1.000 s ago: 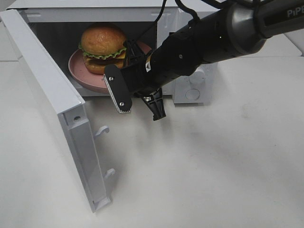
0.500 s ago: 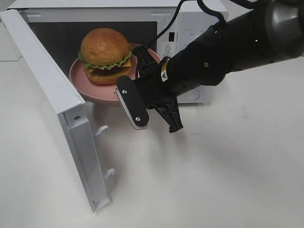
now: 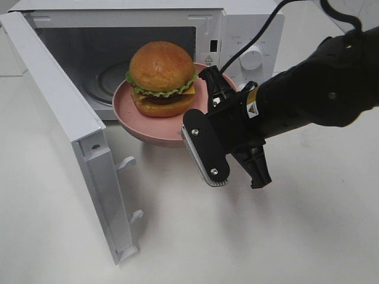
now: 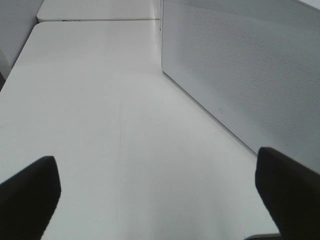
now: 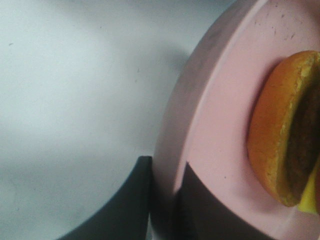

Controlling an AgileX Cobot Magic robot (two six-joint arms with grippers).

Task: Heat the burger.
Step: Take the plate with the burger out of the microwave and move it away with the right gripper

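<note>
The burger (image 3: pixel 163 77), a golden-brown bun with green lettuce and yellow cheese, sits on a pink plate (image 3: pixel 131 118) just in front of the open microwave (image 3: pixel 249 35). My right gripper (image 3: pixel 212 94) reaches in from the right and is shut on the plate's right rim. The right wrist view shows the two dark fingers (image 5: pixel 141 175) pinching the pink plate (image 5: pixel 220 115), with the burger (image 5: pixel 280 130) beside them. My left gripper (image 4: pixel 159 200) is open over bare table beside the microwave's open door. It is out of the high view.
The microwave door (image 3: pixel 59 112) swings wide open toward the front left, with its latch hooks (image 3: pixel 127 163) sticking out. The cavity (image 3: pixel 89 53) holds a glass turntable. White table (image 3: pixel 237 236) stretches in front and to the right.
My right gripper has drawn the plate and burger out of the microwave cavity, toward the front and right. The left gripper's state is unchanged.
</note>
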